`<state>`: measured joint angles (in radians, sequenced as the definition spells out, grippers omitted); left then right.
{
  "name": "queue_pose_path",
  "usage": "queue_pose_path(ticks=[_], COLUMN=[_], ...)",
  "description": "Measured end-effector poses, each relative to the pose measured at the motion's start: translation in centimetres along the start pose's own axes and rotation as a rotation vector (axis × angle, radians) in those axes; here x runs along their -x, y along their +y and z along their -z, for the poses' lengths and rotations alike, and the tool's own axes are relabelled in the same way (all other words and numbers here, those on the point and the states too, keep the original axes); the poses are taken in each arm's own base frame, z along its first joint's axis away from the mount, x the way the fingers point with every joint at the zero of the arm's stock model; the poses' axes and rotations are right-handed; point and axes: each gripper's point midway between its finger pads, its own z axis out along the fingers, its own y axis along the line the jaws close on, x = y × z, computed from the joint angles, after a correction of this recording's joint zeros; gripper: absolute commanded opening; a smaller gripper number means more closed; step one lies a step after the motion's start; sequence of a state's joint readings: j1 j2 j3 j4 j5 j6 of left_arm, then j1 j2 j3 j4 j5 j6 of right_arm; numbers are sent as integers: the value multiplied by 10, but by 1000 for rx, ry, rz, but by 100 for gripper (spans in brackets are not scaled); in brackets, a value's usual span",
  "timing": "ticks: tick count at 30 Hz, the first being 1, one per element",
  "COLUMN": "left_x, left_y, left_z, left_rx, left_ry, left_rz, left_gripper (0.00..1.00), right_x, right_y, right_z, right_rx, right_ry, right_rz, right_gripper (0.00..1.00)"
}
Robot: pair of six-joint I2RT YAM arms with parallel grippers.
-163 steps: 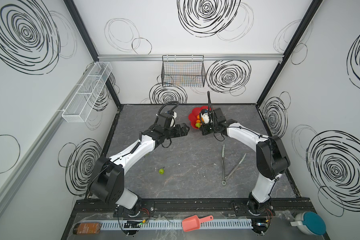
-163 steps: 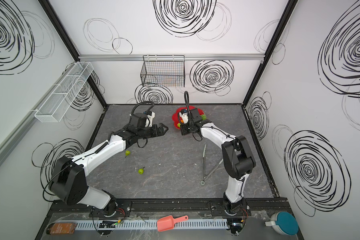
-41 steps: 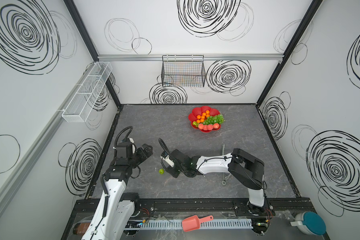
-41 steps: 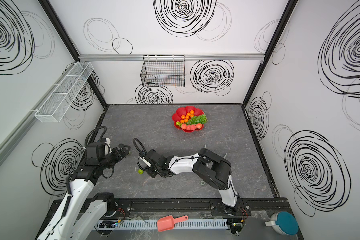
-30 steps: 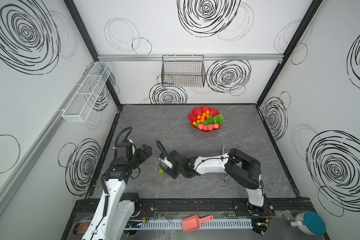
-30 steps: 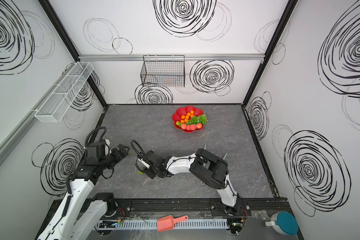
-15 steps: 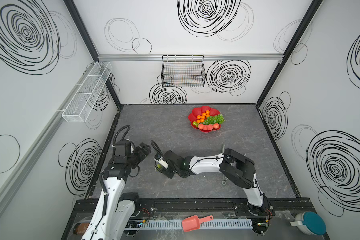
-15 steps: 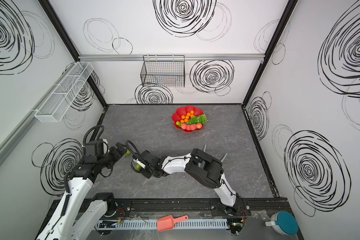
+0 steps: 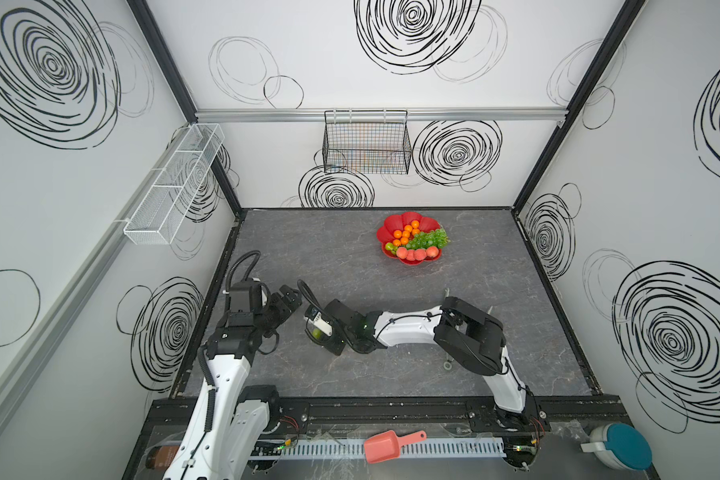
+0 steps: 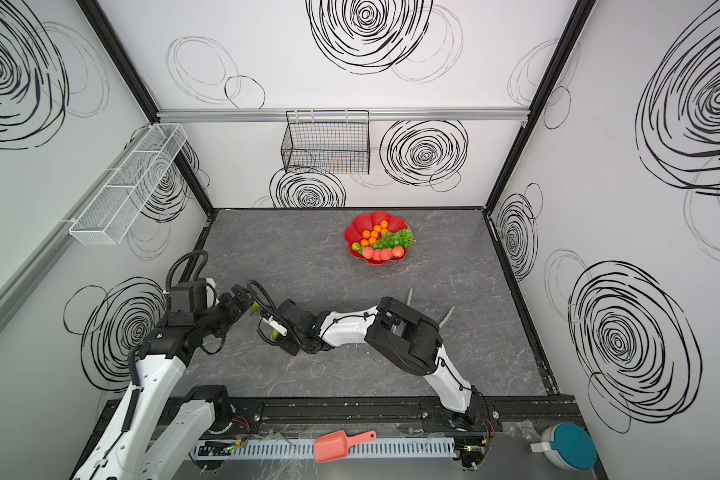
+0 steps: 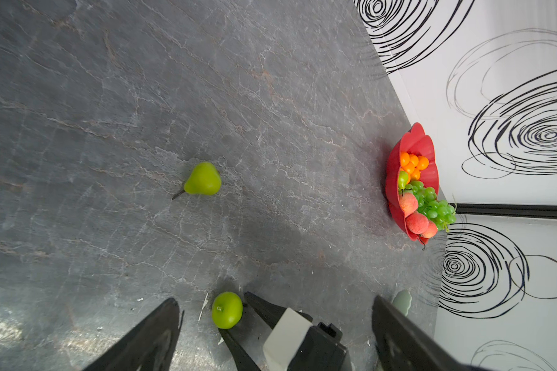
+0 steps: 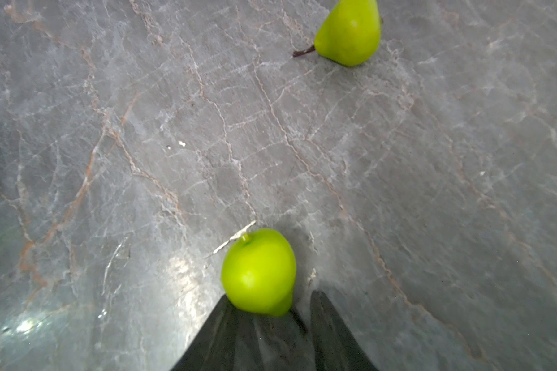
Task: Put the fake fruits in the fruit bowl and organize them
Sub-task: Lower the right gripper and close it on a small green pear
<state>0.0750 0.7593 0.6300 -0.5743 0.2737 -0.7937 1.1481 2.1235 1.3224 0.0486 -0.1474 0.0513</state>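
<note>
Fake green pear (image 12: 258,271) sat between the right gripper's (image 11: 233,312) parted fingers (image 12: 332,327), ungripped; squeezing, then carrying it to the red fruit bowl (image 9: 409,217), looked next.

Walls (image 9: 308,62): white, black scribbled swirls, on left, back and right.
Corner posts (image 9: 170,70): black, slanting in from upper left and upper right.
Rail (image 9: 267,114): aluminium, across the back wall.
Wire basket (image 9: 366,145): black, hung from the rail, upper centre.
Mesh tray (image 9: 171,191): white, left wall.
Tabletop (image 9: 329,257): grey, marbled, centre; evenly lit.
</note>
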Motion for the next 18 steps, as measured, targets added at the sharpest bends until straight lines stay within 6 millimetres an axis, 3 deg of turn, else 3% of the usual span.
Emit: queue_pose_path(ticks=[18], left_x=[-5], left_y=[2], left_z=[-4], left_rx=[-10], left_ry=[19], left_rz=[2], left_gripper=[96], right_x=[3], right_y=[-1], right_z=[-3], right_rx=[7], right_ry=[-4], right_rz=[-1], right_gripper=[21])
